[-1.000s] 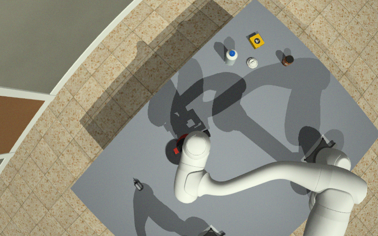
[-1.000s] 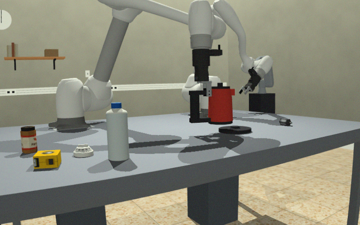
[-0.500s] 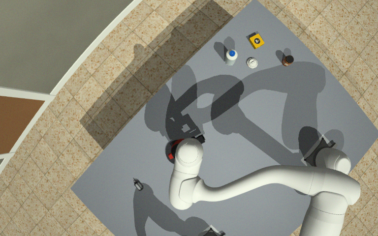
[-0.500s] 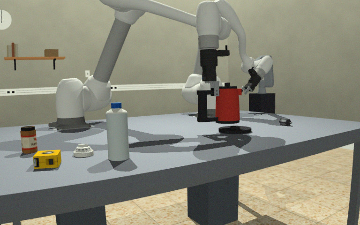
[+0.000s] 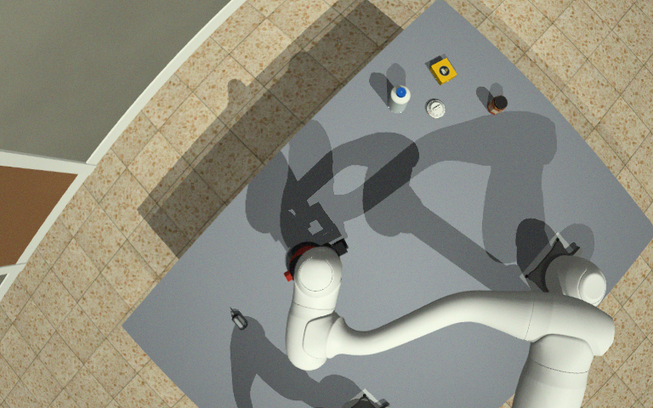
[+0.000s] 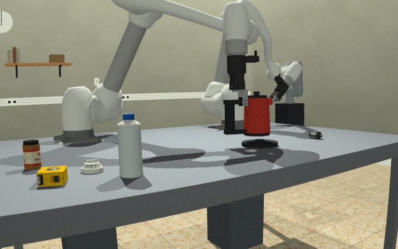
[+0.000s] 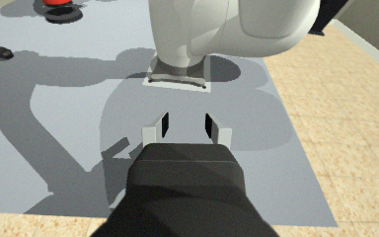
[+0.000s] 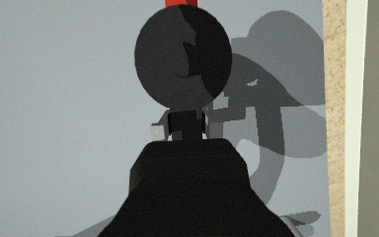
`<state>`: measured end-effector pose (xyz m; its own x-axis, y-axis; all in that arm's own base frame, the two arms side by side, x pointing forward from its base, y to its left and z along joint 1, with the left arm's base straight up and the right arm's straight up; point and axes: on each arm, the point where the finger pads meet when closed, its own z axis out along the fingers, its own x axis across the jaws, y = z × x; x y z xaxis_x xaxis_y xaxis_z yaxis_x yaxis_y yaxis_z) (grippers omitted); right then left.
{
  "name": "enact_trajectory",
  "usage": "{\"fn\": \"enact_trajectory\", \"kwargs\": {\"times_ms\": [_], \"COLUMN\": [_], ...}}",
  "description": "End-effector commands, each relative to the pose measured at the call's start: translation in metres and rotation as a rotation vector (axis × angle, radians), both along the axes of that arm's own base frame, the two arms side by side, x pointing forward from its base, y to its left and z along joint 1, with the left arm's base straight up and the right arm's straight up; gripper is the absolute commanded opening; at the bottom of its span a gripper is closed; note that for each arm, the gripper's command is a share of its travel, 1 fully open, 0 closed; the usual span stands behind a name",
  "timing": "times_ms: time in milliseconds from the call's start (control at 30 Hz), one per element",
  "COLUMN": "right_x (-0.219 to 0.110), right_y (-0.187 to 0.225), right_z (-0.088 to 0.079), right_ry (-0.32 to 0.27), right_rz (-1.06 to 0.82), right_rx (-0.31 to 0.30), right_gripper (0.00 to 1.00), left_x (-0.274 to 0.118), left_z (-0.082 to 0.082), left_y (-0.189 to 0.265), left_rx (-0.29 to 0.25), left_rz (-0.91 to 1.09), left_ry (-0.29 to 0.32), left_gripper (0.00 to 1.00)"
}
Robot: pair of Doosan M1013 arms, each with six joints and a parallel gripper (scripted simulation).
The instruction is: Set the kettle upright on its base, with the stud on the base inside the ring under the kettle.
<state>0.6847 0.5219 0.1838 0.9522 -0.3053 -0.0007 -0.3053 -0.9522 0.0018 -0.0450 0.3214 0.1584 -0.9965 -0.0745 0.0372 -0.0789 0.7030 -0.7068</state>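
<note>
The right gripper (image 6: 242,98) (image 8: 186,117) is clenched on the black handle (image 6: 229,117) (image 8: 185,129) of the kettle; its two grey fingers stand partly apart, one on each side of the handle. Beside these fingers is the kettle (image 5: 302,251) (image 6: 257,115) (image 8: 183,54), a smooth red cylinder, upright, with black round lid, small knob and short red spout (image 5: 288,275) (image 6: 270,101) (image 8: 181,2). Below the right gripper and the kettle lies the base (image 6: 259,143) (image 7: 63,17), a flat black disc. Between kettle and base there is a visible gap, so the kettle is above it and not seated. The stud and the ring I cannot see.

The left gripper (image 6: 274,99) (image 7: 187,120) is well apart from the kettle, fully open, with dark pads, and it holds nothing.

Farther from the right gripper, on the matt grey table (image 5: 192,288) (image 6: 205,188), stand a pale bottle (image 5: 399,99) (image 6: 129,147) with blue cap, a white ridged disc (image 5: 435,108) (image 6: 91,167), a boxy yellow tape measure (image 5: 443,70) (image 6: 52,176) and a brown jar (image 5: 497,104) (image 6: 31,154).

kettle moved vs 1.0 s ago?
Yes. In the exterior view the red kettle went rightward, now above the black base.
</note>
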Motion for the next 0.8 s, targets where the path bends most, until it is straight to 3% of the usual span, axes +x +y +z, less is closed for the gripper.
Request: {"fn": "enact_trajectory", "kwargs": {"times_ms": [0,767], "right_x": [0.0,0.001], "right_y": [0.004,0.016], "right_z": [0.001,0.001], "right_ry": [-0.001,-0.001], "right_rz": [0.0,0.0], "right_rx": [0.001,0.001], "right_gripper": [0.0,0.0], "left_x": [0.0,0.0], "left_z": [0.0,0.0], "left_y": [0.0,0.0], "left_rx": [0.001,0.001], "left_rz": [0.0,0.0], "left_ry": [0.0,0.0], "left_gripper": [1.0,1.0]}}
